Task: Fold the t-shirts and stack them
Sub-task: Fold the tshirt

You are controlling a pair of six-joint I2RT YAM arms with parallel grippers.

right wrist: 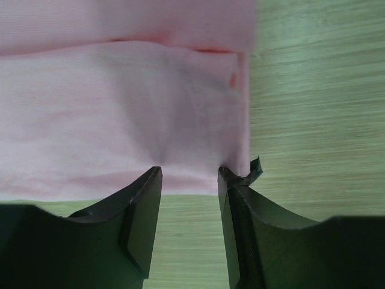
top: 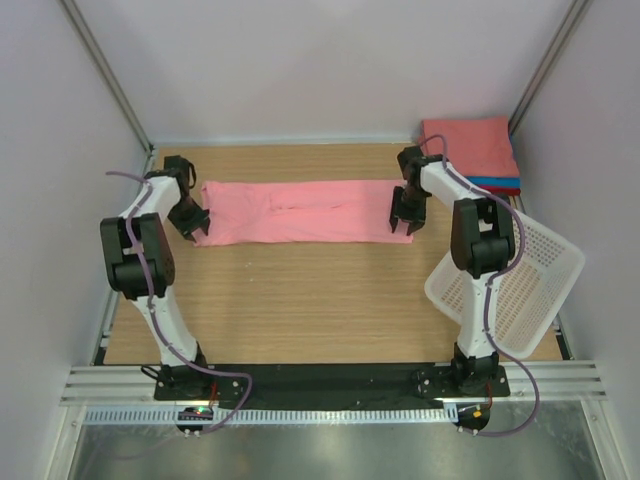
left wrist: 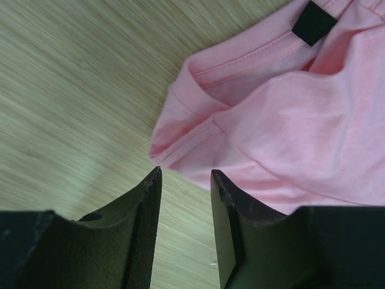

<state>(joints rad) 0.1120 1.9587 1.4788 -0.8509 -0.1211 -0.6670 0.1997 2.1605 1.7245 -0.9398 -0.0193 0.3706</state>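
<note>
A salmon-pink t-shirt lies on the wooden table as a long strip, folded lengthwise. My left gripper is at its left end. In the left wrist view that gripper is open, with bare table between its fingers and the shirt's collar end just past the tips. My right gripper is at the right end. It is open, and its fingertips rest on the shirt's hem near the corner. A stack of folded t-shirts, coral over blue, sits at the back right.
A white mesh basket leans tilted at the right edge, beside the right arm. A black tag shows on the pink shirt's collar. Grey walls close in the table on three sides.
</note>
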